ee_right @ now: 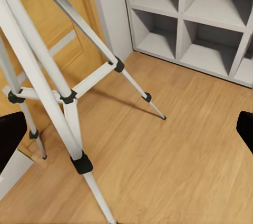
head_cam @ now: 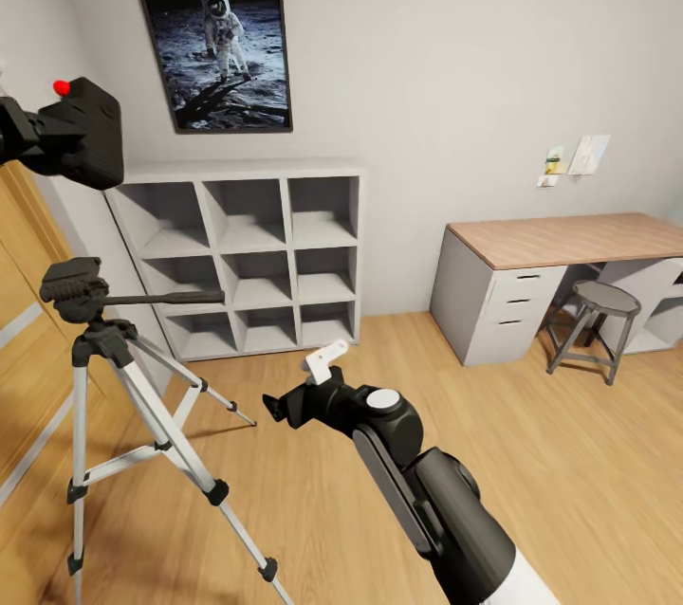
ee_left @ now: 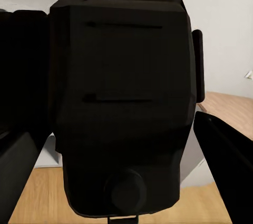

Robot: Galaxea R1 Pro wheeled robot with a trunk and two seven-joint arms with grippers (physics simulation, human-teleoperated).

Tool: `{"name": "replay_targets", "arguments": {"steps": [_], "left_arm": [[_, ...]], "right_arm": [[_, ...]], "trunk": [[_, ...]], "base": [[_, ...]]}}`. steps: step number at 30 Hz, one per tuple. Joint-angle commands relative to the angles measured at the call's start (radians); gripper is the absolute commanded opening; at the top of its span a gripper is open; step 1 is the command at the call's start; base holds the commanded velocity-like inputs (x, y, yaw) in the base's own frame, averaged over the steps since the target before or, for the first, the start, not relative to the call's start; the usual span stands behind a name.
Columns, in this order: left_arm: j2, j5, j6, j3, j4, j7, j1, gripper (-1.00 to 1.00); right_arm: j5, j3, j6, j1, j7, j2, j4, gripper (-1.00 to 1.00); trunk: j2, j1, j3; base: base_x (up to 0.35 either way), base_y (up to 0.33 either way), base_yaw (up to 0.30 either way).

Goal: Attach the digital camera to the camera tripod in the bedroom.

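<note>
So the digital camera (head_cam: 83,133) is up in the air at the left side of the head view, pinched in the left pincer (head_cam: 43,142), sitting above and a bit to the side of the camera tripod (head_cam: 114,396); nothing attached yet. In the left wrist view the camera body (ee_left: 124,108) sits between the two dark fingers (ee_left: 224,166), so that pincer is pinching the camera by its flanks; red button on top is clear of the grip.

Handling guess: small rigid box, probably light, matte shell so not too slippery; sides are the sensible place to hold it, which keeps the underside free for the tripod head (head_cam: 71,287); I wouldn't squeeze the lens.

The tripod is the touchy one imo; tall, thin silver legs, likely light and easy to tip; pushing down off-centre or bumping the long pan handle (head_cam: 161,299) could shift it; if you had to steady it, grab near the black hub where the legs meet.

Right pincer (head_cam: 277,409) hangs low near the tripod legs (ee_right: 68,97), holding nothing; its fingers look spread, at opposite edges of the right wrist view.
</note>
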Motion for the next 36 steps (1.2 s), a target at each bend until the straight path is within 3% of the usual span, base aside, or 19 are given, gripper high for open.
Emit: {"name": "replay_targets", "arguments": {"steps": [1,4,12,19,21,30,31,36], "left_arm": [[0.001,0.004,-0.001,-0.008,0.000,0.004,-0.002,-1.00],[0.001,-0.008,-0.001,-0.023,0.000,-0.012,-0.002,-1.00],[0.001,-0.050,-0.001,-0.023,0.000,-0.058,-0.002,-1.00],[0.001,-0.086,-0.001,-0.023,0.000,-0.097,-0.002,-1.00],[0.003,-0.099,0.005,-0.012,0.001,-0.108,0.009,-1.00],[0.002,-0.058,0.010,0.038,-0.001,-0.057,0.055,-1.00],[0.000,0.120,0.010,0.115,-0.002,0.134,0.071,-1.00],[-0.001,0.124,0.011,0.117,-0.002,0.139,0.079,-1.00]], "right_arm": [[-0.007,0.005,-0.001,-0.007,-0.004,0.000,0.005,1.00],[-0.025,0.022,-0.018,-0.024,-0.004,0.000,0.022,1.00],[-0.072,0.067,-0.062,-0.038,-0.004,0.000,0.067,1.00],[-0.073,0.107,-0.102,-0.038,-0.004,0.000,0.106,1.00],[-0.062,0.095,-0.101,-0.027,0.008,0.000,0.105,1.00],[-0.011,0.044,-0.051,0.024,0.058,0.000,0.055,1.00],[0.102,-0.108,0.147,0.069,0.092,0.000,-0.085,1.00],[0.104,-0.110,0.151,0.070,0.093,0.000,-0.089,1.00]], "trunk": [[-0.002,0.001,-0.002],[-0.002,0.001,-0.002],[-0.002,0.001,-0.002],[-0.002,0.001,-0.002],[-0.002,0.001,-0.002],[-0.002,0.001,-0.002],[-0.002,0.001,-0.002],[-0.002,0.001,-0.002]], "base": [[0.000,0.000,0.000],[0.000,0.000,0.000],[0.000,0.000,0.000],[0.000,0.000,0.000],[0.000,0.000,0.000],[0.000,0.000,0.000],[0.000,0.000,0.000],[0.000,0.000,0.001]]}}
